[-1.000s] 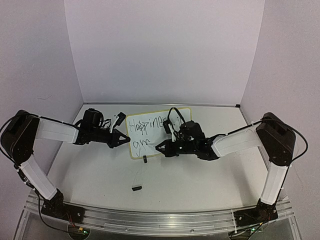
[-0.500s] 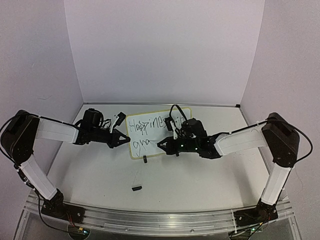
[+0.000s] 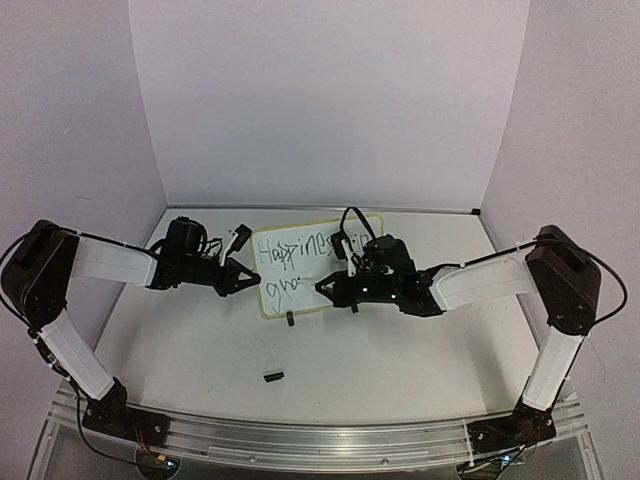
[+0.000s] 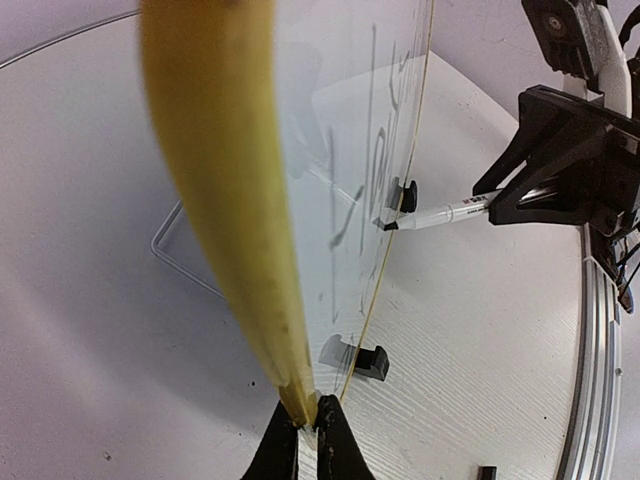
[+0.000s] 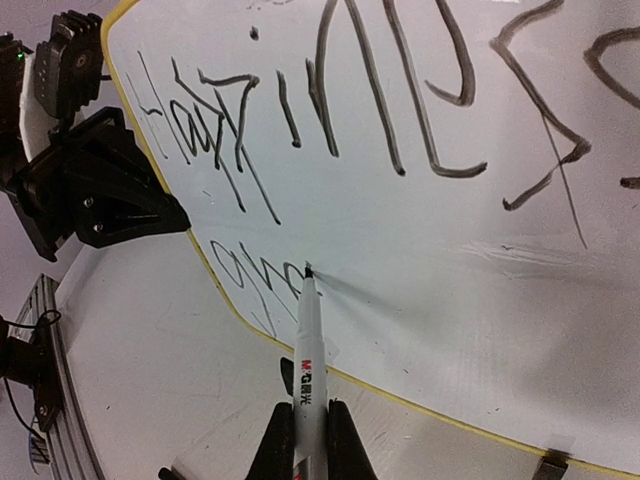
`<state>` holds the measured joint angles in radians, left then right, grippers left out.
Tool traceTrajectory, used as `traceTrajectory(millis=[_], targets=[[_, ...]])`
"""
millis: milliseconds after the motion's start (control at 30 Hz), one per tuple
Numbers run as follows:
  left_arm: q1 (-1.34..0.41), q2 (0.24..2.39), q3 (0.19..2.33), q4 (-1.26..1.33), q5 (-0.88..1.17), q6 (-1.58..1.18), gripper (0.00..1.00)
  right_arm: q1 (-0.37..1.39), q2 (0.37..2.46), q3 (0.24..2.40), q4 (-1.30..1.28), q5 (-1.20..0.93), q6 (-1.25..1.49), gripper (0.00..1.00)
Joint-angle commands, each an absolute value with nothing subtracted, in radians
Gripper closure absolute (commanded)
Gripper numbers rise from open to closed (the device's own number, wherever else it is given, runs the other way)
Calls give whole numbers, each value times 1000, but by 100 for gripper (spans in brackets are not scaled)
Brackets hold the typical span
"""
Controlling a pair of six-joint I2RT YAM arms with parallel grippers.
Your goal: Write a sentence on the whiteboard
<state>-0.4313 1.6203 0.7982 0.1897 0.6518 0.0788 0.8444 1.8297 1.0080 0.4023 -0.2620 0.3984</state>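
Observation:
The whiteboard [image 3: 300,262], white with a pale yellow rim, stands tilted at the table's back middle. Black handwriting, the sentence [image 3: 292,252], reads "Happines…" on top and "gra" below [image 5: 262,278]. My left gripper [image 3: 240,277] is shut on the board's left yellow edge [image 4: 240,230]. My right gripper [image 3: 322,290] is shut on a white marker [image 5: 306,360]. The marker's tip touches the board just right of the "gra" letters. The marker also shows in the left wrist view [image 4: 445,213].
A black clip foot [image 3: 289,319] sits under the board's lower edge. A small black marker cap [image 3: 272,376] lies on the table in front. Pale purple walls enclose the table on three sides.
My right gripper has moved the marker a little right and up along the lower line, adding to the "gr" letters. The left arm has not moved.

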Motion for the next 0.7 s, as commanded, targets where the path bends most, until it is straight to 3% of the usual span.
traceTrajectory(millis=[0, 667], targets=[[-425, 1619, 816, 166, 569, 106, 100, 840, 1860, 1023, 410, -271, 407, 100], [-426, 1616, 818, 166, 571, 105, 100, 839, 1816, 985, 362, -224, 402, 100]])
